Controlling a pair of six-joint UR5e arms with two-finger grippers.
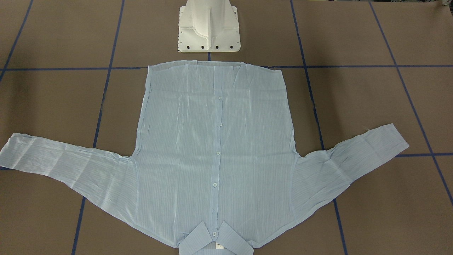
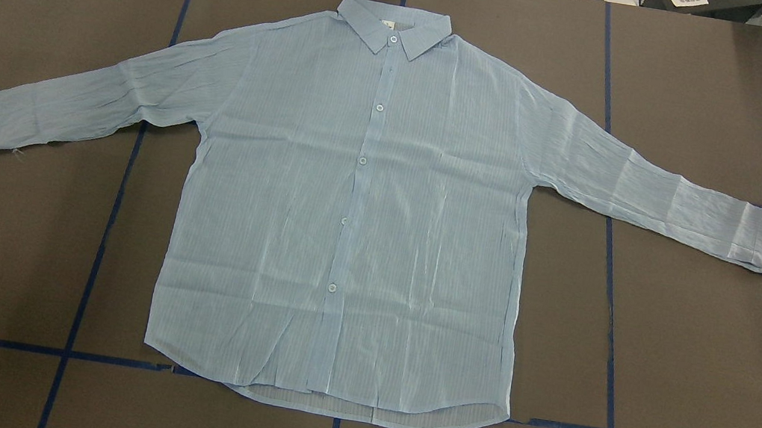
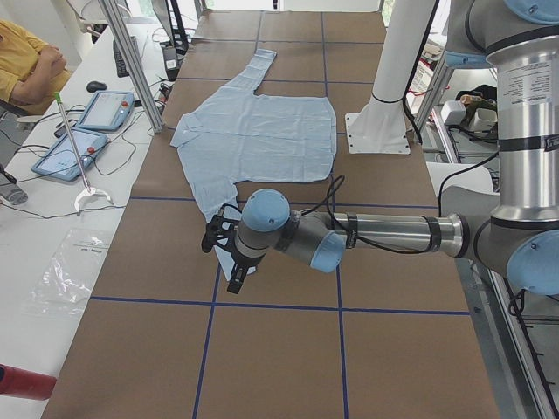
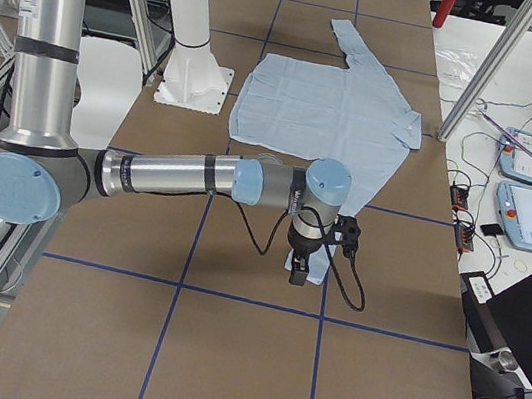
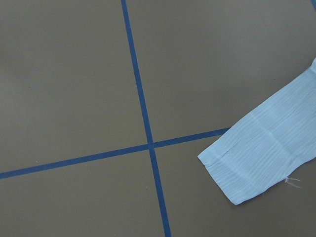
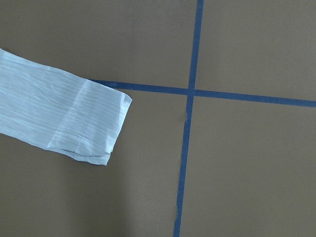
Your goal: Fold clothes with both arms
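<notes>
The light blue button-up shirt [image 2: 349, 224] lies flat on the counter [image 2: 707, 353]; the left hand [image 3: 235, 279] and right hand [image 4: 298, 271] are apart.

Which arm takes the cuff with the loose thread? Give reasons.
Left. Its wrist view shows that cuff, and the left gripper hangs by that sleeve end; the right gripper is by the opposite cuff.

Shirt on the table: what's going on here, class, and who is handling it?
The shirt lies flat and buttoned on the table, sleeves spread, nothing folded yet. Nothing grips it. The left gripper hangs over the table near the left cuff, the right gripper near the right cuff. Whether they are open cannot be told.
</notes>
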